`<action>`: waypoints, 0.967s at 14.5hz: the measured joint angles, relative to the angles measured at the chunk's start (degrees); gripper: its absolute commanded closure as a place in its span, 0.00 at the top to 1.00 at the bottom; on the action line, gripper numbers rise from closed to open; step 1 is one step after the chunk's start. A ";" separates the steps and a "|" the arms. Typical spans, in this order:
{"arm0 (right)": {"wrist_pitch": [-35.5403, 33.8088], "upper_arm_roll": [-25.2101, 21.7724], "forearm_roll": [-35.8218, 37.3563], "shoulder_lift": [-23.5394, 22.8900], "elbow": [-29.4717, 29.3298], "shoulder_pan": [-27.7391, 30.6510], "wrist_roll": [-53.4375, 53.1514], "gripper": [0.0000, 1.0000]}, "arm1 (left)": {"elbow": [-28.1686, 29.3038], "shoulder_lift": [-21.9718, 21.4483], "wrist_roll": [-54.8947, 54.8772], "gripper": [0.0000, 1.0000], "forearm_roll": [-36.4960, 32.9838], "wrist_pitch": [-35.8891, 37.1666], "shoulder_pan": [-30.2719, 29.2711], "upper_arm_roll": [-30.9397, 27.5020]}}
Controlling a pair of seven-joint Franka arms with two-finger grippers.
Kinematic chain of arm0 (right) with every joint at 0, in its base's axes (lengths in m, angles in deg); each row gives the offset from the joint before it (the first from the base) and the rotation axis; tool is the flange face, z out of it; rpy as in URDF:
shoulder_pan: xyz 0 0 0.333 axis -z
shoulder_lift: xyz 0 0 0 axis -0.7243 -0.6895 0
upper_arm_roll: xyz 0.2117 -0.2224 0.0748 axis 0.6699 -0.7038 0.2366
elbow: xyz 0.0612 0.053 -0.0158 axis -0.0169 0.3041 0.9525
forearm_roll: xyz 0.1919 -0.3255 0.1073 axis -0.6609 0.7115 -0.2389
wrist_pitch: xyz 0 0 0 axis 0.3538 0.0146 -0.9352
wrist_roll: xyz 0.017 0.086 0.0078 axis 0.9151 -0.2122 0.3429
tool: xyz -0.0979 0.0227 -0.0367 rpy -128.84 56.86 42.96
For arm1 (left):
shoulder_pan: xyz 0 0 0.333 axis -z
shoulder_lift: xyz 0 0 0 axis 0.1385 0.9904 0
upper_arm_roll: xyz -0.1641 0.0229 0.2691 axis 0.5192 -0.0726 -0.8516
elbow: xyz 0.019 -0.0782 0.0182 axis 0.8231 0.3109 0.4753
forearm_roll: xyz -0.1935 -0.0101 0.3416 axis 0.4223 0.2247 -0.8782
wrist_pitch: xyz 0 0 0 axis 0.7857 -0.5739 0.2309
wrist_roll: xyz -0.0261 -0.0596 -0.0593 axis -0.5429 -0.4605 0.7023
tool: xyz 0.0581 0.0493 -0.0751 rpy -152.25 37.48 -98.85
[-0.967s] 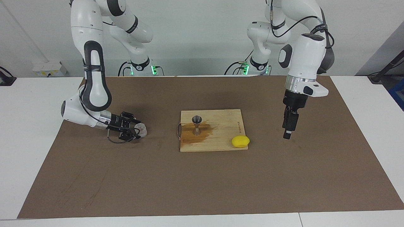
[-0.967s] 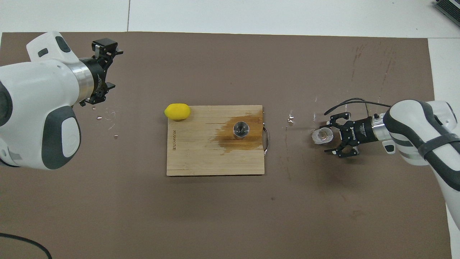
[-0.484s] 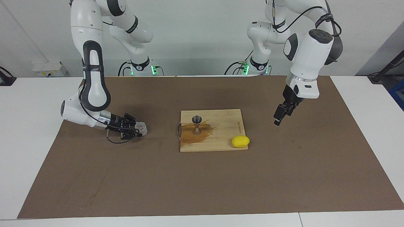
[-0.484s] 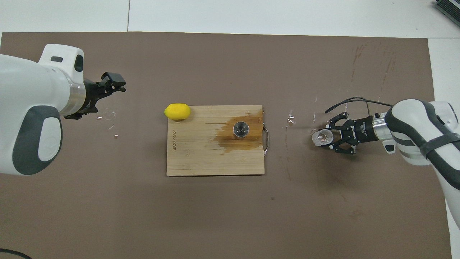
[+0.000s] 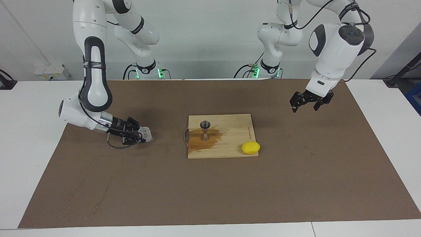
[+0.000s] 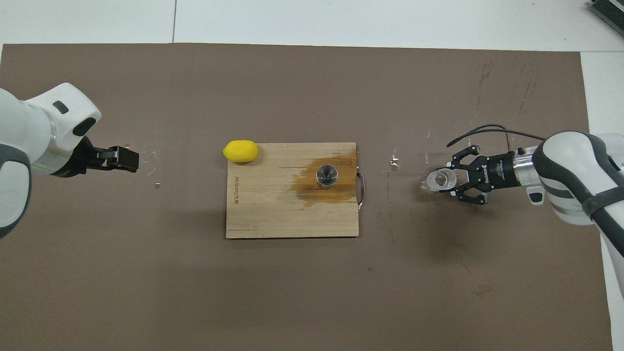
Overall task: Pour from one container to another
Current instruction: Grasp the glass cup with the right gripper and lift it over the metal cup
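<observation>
The clear cup (image 5: 147, 133) (image 6: 438, 179) stands upright, low over the brown mat toward the right arm's end of the table. My right gripper (image 5: 141, 135) (image 6: 447, 181) reaches in from the side and is shut on it. I cannot tell whether the cup's base touches the mat. The steel jigger (image 5: 205, 129) (image 6: 326, 175) stands upright on a wooden board (image 5: 230, 149) (image 6: 273, 214), in a brown wet stain. My left gripper (image 5: 305, 106) (image 6: 126, 160) hangs open and empty above the mat at the left arm's end.
A yellow lemon (image 5: 250, 147) (image 6: 240, 150) lies on the board's corner that is farther from the robots, toward the left arm's end. Small droplets (image 6: 394, 160) dot the mat between board and cup. A metal handle (image 6: 361, 187) sticks out of the board toward the cup.
My right gripper has closed on the cup. The left arm has twisted its gripper around while keeping it pointing down, drawing back toward the robots.
</observation>
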 measured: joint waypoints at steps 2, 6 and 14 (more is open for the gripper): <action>2.15 0.05 -0.03 1.92 -0.02 -2.91 -3.75 0.00 | -2.30 -1.02 -3.66 1.00 -0.66 4.43 -0.19 -0.09; 9.40 0.21 -0.01 5.08 -0.15 -12.21 -15.93 0.00 | -4.65 -0.83 -6.02 1.00 -1.01 5.98 -9.20 4.25; 12.76 0.26 13.78 5.57 -8.10 -24.09 -40.14 0.00 | -10.10 2.64 -6.22 1.00 -0.66 8.28 -26.23 22.61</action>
